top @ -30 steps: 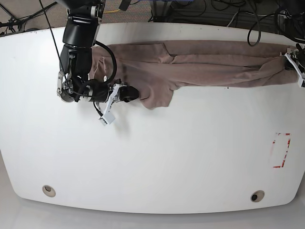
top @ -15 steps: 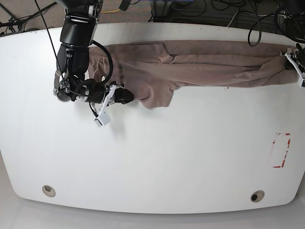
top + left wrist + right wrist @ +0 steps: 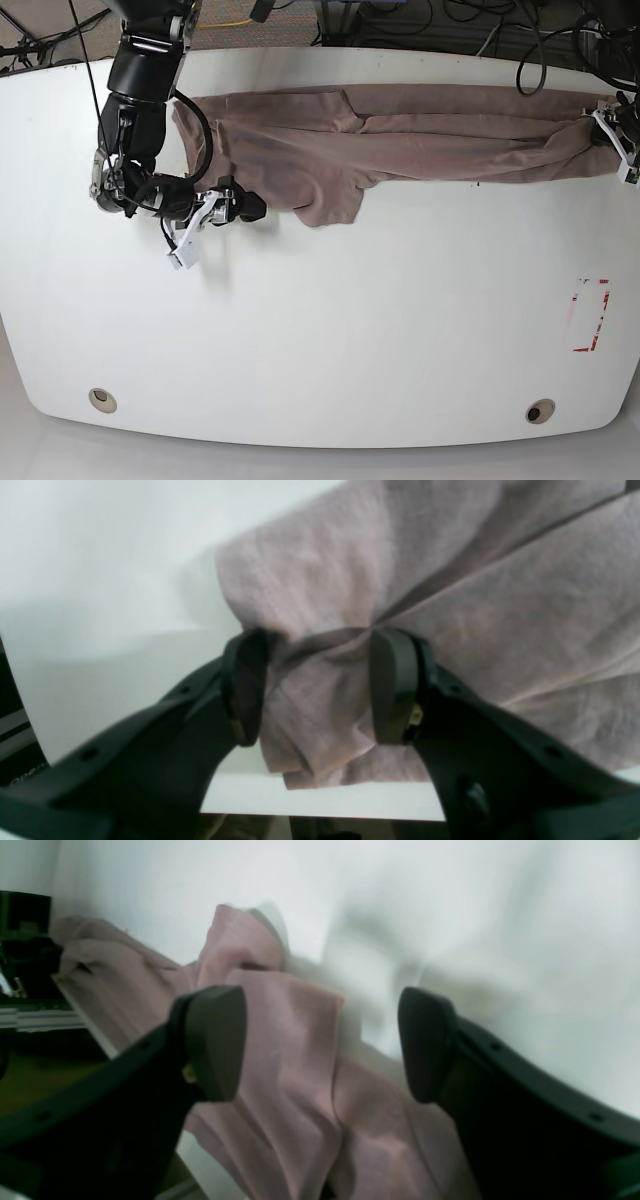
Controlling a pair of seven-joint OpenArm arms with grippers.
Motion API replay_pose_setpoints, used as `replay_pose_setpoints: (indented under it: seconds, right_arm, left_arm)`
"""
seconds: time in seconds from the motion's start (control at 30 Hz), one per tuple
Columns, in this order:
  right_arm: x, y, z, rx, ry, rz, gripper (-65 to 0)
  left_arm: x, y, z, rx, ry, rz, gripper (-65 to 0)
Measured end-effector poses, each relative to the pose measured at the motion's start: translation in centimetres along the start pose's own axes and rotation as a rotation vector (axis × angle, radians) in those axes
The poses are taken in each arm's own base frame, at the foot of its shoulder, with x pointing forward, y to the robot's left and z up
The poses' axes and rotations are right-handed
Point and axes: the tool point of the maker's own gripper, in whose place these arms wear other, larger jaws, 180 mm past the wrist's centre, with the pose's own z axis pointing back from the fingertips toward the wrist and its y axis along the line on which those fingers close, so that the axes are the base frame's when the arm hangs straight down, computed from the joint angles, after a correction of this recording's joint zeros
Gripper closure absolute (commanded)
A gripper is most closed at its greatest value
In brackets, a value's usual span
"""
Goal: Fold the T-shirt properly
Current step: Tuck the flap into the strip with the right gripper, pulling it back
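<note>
The mauve-brown T-shirt lies stretched in a long band along the back of the white table, with a flap hanging forward near the middle. At the far right, my left gripper is over the shirt's end. In the left wrist view its jaws are part open over the T-shirt. My right gripper sits at the left, just off the shirt's front edge. In the right wrist view it stands open with nothing between its fingers, the T-shirt lying below.
A red-marked rectangle is on the table at the right. Two round holes sit near the front edge. Cables and dark gear lie beyond the back edge. The table's edge runs right beside the left gripper.
My right gripper has opened and let go of the shirt's front-left edge. Its arm has drawn back to the left. The left gripper has not moved.
</note>
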Motion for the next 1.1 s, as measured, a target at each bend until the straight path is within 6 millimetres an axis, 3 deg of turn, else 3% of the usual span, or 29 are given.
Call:
replay_pose_setpoints:
  seconds: [0.1, 0.37, 0.5, 0.83, 1.1]
  right_arm:
    - [-1.4, -0.4, -0.8, 0.014, 0.033, -0.049, -44.5]
    - [-1.6, 0.9, -2.1, 0.049, 0.054, -0.016, -43.6]
    - [-2.0, 2.3, -3.2, 0.082, 0.078, 0.008, -33.1]
    - [-2.4, 2.7, -3.8, 0.086, 0.086, 0.003, 0.0]
    - [-0.4, 3.5, -2.2, 0.063, 0.021, 0.079, 0.0]
  left_arm:
    - [0.0, 0.0, 0.0, 0.000, -0.001, 0.001, -29.3]
    - [0.0, -0.1, 0.0, -0.001, -0.002, 0.002, -29.3]
    - [0.0, -0.1, -0.1, -0.002, -0.001, 0.002, -29.3]
    - [0.0, -0.1, -0.1, -0.003, -0.002, 0.003, -29.3]
    - [0.0, -0.2, -0.1, -0.003, -0.002, 0.003, -29.3]
